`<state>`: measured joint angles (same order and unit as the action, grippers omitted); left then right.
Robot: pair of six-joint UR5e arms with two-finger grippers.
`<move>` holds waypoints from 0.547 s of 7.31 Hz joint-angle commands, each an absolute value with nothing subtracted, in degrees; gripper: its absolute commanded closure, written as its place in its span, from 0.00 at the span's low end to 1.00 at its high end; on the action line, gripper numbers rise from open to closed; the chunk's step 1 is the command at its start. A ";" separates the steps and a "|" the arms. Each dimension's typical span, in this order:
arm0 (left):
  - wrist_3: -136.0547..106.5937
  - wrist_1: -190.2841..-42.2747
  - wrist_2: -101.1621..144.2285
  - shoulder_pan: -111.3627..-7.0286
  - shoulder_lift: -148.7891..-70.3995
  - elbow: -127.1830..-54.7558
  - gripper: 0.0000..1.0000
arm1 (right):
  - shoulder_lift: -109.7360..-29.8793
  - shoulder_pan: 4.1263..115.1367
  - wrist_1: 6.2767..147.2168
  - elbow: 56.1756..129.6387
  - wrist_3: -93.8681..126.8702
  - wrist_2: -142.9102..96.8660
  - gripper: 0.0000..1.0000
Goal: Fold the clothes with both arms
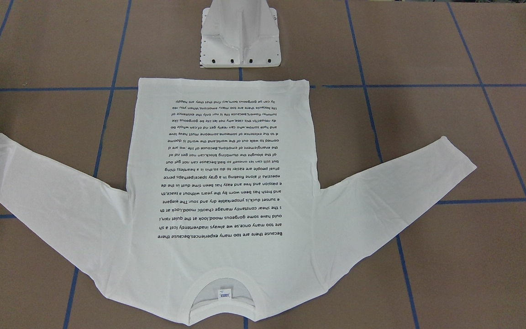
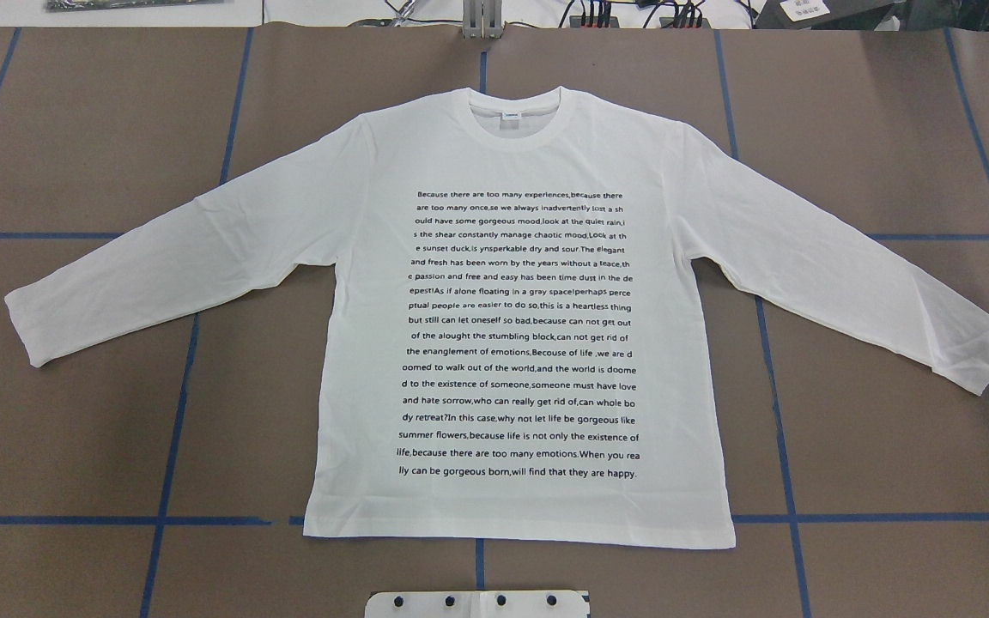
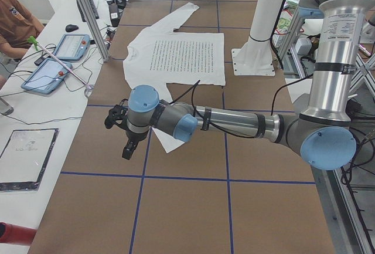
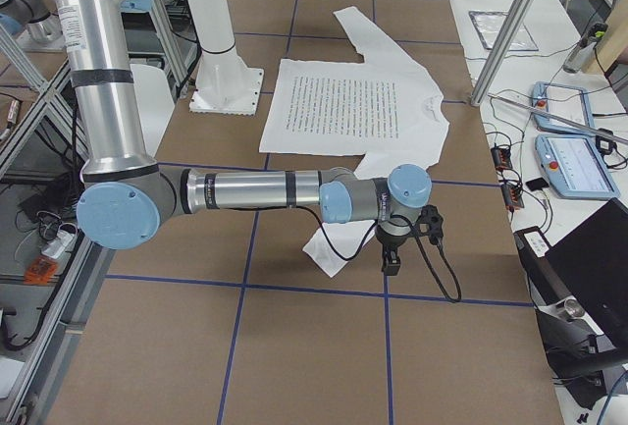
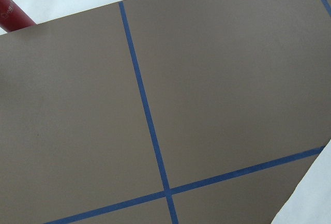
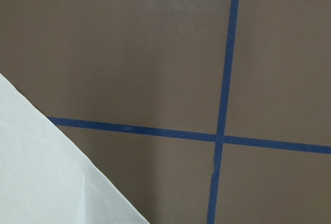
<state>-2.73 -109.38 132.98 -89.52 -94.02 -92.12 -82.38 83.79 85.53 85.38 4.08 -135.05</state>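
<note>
Far left: left gripper (image 3: 127, 150) hangs above the table (image 2: 74, 446) just beyond the left cuff (image 2: 31, 330); can't tell if it's open or closed. T-shirt (image 2: 518, 326) lies flat, print up, collar away from the robot, sleeves spread sideways. Right gripper (image 4: 391, 262) sits likewise past the right cuff (image 2: 988, 360), state also unclear.

Opposed overhead and front views, both over T-shirt (image 2: 516, 326)

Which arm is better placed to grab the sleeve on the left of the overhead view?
Left: its gripper hangs close by the end of that sleeve; the right arm is across the shirt.
</note>
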 commanded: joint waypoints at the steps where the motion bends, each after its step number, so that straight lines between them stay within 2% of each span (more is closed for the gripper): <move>1: -2.64 -109.86 133.41 -89.47 -92.29 -93.08 0.00 | -83.06 83.41 82.20 85.61 4.04 -135.44 0.00; 4: -2.72 -113.11 133.51 -88.86 -92.02 -92.99 0.00 | -86.56 79.99 78.31 85.25 5.44 -139.90 0.00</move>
<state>-2.66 -111.76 133.48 -89.16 -92.19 -93.15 -85.13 81.19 79.06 85.35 4.49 -137.70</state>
